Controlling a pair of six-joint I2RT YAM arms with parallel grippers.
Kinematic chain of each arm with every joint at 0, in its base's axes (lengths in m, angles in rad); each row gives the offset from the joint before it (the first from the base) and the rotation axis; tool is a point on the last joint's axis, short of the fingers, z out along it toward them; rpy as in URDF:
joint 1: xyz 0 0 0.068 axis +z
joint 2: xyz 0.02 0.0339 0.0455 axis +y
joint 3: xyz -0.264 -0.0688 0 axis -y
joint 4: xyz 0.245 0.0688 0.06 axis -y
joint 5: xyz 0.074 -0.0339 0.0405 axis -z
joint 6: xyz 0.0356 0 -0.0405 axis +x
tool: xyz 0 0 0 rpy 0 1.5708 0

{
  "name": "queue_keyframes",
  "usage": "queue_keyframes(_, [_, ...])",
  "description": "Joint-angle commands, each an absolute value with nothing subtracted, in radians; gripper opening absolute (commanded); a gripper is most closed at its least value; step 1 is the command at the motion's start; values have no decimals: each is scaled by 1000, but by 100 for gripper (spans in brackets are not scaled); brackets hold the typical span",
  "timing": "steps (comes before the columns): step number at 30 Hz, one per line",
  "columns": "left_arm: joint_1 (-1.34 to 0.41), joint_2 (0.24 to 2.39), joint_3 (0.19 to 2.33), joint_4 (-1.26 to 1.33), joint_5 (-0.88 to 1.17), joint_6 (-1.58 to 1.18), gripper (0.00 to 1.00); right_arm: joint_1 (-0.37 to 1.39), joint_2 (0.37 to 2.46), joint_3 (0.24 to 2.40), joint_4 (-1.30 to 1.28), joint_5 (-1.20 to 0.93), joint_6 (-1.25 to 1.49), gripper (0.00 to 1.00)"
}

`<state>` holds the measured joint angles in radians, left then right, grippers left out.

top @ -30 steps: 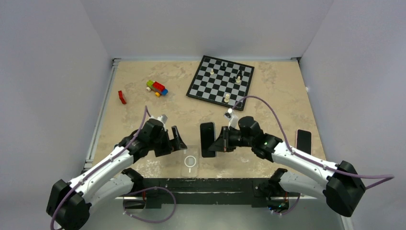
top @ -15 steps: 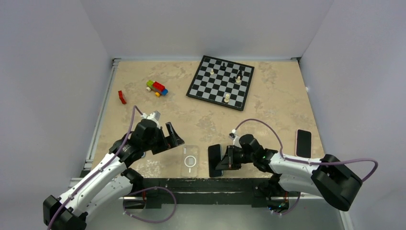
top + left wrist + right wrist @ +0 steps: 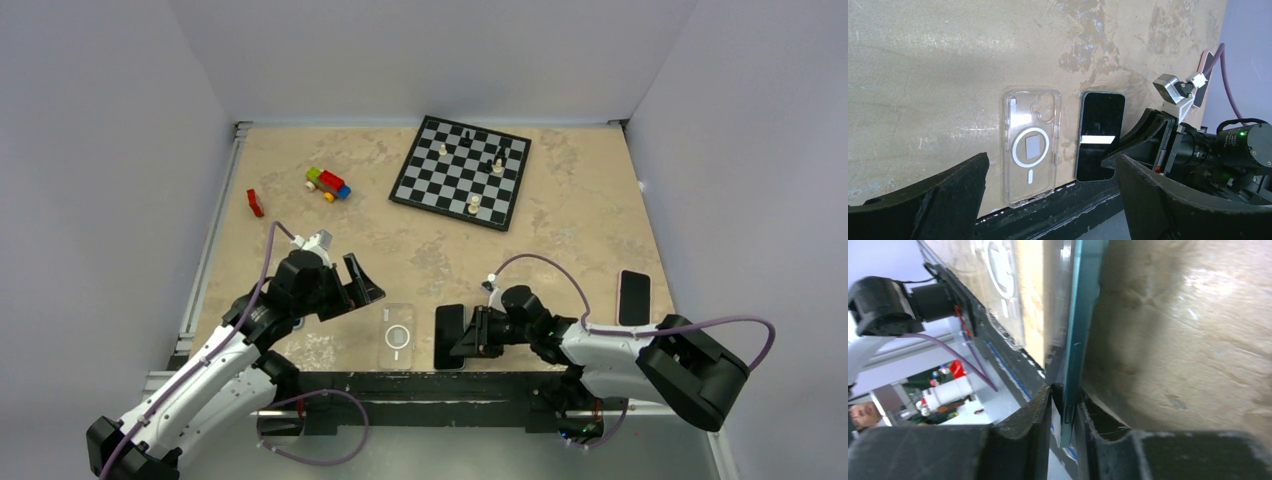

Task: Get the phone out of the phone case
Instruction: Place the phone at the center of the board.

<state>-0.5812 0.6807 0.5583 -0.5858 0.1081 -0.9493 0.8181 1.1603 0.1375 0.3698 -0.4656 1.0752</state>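
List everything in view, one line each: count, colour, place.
phone case: 1, clear, near edge, lying flat, empty
dark phone: 1, black screen, teal edge, just right of the case
pink-edged phone: 1, table's right side
chessboard: 1, black and white, far centre, several pieces on it
toy car: 1, multicoloured bricks, far left
red brick: 1, left of the car
table: 1, beige marbled
left gripper: open, left of the case
right gripper: opening around the dark phone's edge
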Motion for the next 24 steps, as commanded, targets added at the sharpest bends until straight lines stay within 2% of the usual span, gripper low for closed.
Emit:
queue_keyframes(1, [-583,679,603,-569,104,-927,100,822,1154,111,320,-435,1049,29])
queue_keyframes(8, [-582,702,616,-573,87,-912,100,822,1164,148,258,-402,1014,44])
queue_keyframes(12, [-579,721,637,-590,69,-906,100,822,1122,205,123,-323,971,56])
queue_keyframes(15, [-551,756,672,-650,51,-914,100,822,1086,266,10,-251,922,75])
queue_keyframes(16, [-542,769,694,-680,35,-921,100,823,1073,290,-40,-231,903,78])
queue_keyframes(20, [-515,800,768,-831,-80,-978,100,835,975,359,-169,-149,849,84])
queue_keyframes(24, [-499,794,813,-923,-134,-1018,100,838,890,360,-181,-166,831,87])
